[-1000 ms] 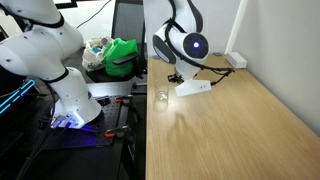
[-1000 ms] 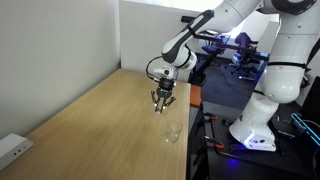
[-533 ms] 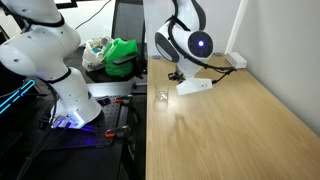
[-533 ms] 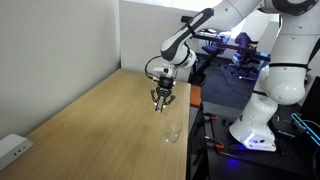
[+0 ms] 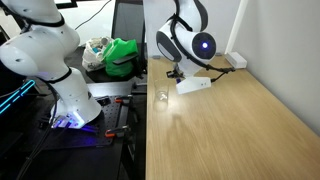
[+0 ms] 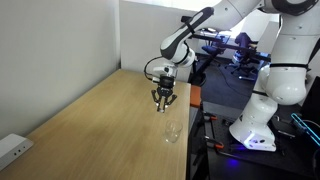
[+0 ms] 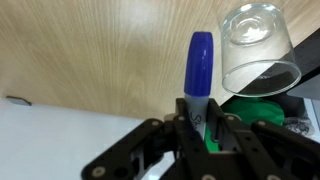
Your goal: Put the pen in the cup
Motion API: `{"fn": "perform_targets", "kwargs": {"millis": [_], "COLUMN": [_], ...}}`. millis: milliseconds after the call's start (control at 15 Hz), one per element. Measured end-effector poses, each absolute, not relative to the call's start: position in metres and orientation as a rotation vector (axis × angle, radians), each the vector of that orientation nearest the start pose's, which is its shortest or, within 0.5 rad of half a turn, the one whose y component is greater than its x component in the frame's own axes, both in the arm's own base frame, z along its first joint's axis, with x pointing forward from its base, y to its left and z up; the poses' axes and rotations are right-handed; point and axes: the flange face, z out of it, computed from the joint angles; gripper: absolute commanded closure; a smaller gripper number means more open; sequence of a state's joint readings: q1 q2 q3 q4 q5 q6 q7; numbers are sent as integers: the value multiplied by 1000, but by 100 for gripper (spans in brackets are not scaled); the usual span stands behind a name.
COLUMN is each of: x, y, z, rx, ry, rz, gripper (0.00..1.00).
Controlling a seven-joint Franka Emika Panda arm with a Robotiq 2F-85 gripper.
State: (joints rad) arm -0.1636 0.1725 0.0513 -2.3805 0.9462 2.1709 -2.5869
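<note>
One hand (image 7: 203, 118) clamped on pen (image 7: 200, 62), cup (image 7: 258, 45) just beside its tip, near table (image 7: 100, 50) edge, broad wood beyond.

We see a light wood bench (image 5: 235, 130), grain running lengthwise, w/ a white wall (image 6: 60, 40) along one long edge. A white power strip (image 6: 12, 150) lies at a bench corner next to that wall. Off the opp. long edge, beyond the bench, a green bag (image 5: 122, 55) sits amid clutter, beside a dark upright panel (image 5: 127, 20). Floor there is dark.
</note>
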Motion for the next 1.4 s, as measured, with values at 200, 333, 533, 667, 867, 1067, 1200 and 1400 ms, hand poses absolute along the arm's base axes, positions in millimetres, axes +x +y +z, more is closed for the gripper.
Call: {"fn": "perform_targets", "kwargs": {"millis": [200, 333, 533, 667, 867, 1067, 1200, 1400], "x": [473, 473, 473, 474, 478, 487, 495, 500], "y": [-20, -20, -21, -21, -19, -7, 3, 15], "z": [234, 232, 231, 232, 236, 251, 264, 278], "rx": [2201, 2205, 2209, 2204, 2166, 2081, 2012, 1942], "ry": [2681, 2682, 2682, 2681, 2705, 2801, 2868, 2941], "rz": [1039, 1037, 1032, 1034, 1056, 1102, 1134, 1179], "gripper": [94, 94, 94, 94, 94, 94, 94, 94]}}
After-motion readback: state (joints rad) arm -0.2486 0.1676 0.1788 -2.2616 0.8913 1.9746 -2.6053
